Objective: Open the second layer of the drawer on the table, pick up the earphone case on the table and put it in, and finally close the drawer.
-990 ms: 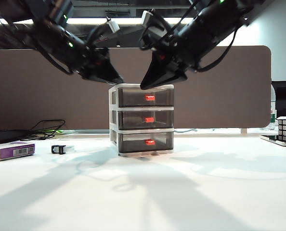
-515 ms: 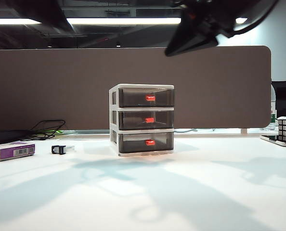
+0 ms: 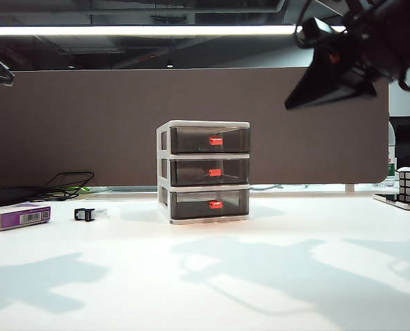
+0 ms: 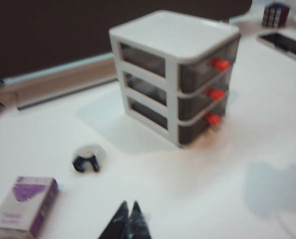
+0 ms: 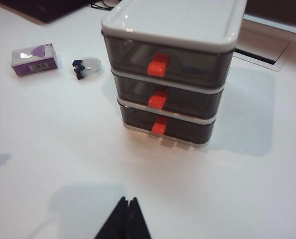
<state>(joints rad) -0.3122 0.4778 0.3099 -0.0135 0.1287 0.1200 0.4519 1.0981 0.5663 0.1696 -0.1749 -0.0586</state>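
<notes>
white table now lies clear: both arms have lifted away, left gripper and right gripper pinched shut, empty. drawer mid-table, second layer closed; earphone case unseen, presumably inside, task looks finished.

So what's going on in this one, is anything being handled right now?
Nothing is being handled. The drawer unit stands on the table with all three layers shut, including the second layer. The right gripper hangs shut and empty high on the right. The left gripper is shut and empty too, up by the left edge. No earphone case shows anywhere. A purple-and-white box and a small black-and-clear item lie at left.
</notes>
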